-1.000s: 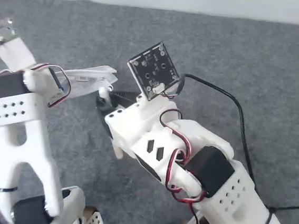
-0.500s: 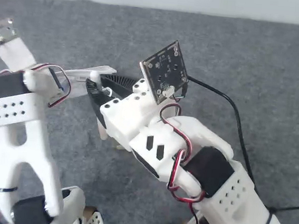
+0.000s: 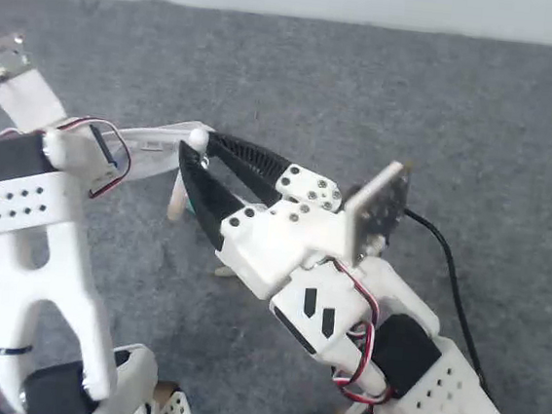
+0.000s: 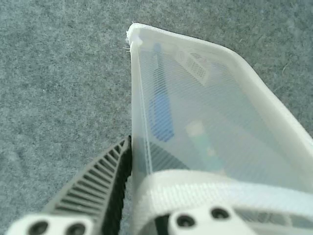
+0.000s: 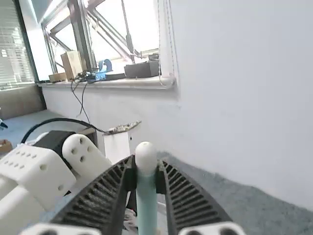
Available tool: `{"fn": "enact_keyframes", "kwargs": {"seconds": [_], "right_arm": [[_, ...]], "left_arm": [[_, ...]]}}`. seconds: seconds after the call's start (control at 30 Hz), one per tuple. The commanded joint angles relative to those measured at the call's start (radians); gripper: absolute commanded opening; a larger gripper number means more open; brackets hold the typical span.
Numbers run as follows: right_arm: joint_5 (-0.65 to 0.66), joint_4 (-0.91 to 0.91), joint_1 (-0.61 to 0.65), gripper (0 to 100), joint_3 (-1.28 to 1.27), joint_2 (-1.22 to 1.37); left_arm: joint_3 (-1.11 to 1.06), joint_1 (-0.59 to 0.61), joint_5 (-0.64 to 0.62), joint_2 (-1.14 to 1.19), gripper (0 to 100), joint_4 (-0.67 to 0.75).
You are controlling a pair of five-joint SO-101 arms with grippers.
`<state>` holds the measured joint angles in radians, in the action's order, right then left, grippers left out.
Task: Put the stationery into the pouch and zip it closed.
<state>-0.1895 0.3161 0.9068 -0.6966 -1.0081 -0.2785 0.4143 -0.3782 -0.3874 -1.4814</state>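
Holding the mesh pouch (image 4: 215,112) clenched in my left gripper (image 4: 136,159), I am gripping a white-capped pen (image 5: 145,196) in the right gripper (image 5: 145,169) beside it.

tabletop (image 3: 519,123): grey, carpet-like
wall (image 5: 234,88): white, plain
windowsill (image 5: 146,82): carries tan box (image 5: 72,62), blue item (image 5: 104,65), dark box (image 5: 142,69)
cables (image 5: 81,100): hang down from windowsill

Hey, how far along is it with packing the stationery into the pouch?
Done: a blue pen already lies inside the white mesh pouch, held by the left tool. In hand: the right tool grips a pale teal pen with a white cap. Left: insert it, then zip.
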Motion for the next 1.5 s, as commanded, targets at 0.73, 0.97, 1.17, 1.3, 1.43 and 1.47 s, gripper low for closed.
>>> {"fn": "enact_keyframes", "kwargs": {"seconds": [0.73,0.97,1.17,1.3,1.43,1.47], "right_arm": [[0.146,-0.961,-0.053,0.6,-0.273,0.374],[0.147,-0.957,-0.056,0.6,-0.273,0.506],[0.206,-0.957,-0.056,0.6,-0.273,0.576],[0.227,-0.957,-0.056,0.9,-0.272,0.607],[0.227,-0.957,-0.056,1.5,-0.272,0.615],[0.227,-0.957,-0.056,3.2,-0.272,0.615]], "left_arm": [[-0.013,-0.002,-0.005,-0.005,2,0.026],[-0.013,-0.002,-0.005,-0.005,2,0.026],[-0.013,-0.002,-0.005,-0.005,2,0.026],[-0.013,-0.002,-0.005,-0.005,2,0.026],[-0.013,-0.002,-0.005,-0.005,2,0.026],[-0.013,-0.002,-0.005,-0.005,2,0.026]]}}
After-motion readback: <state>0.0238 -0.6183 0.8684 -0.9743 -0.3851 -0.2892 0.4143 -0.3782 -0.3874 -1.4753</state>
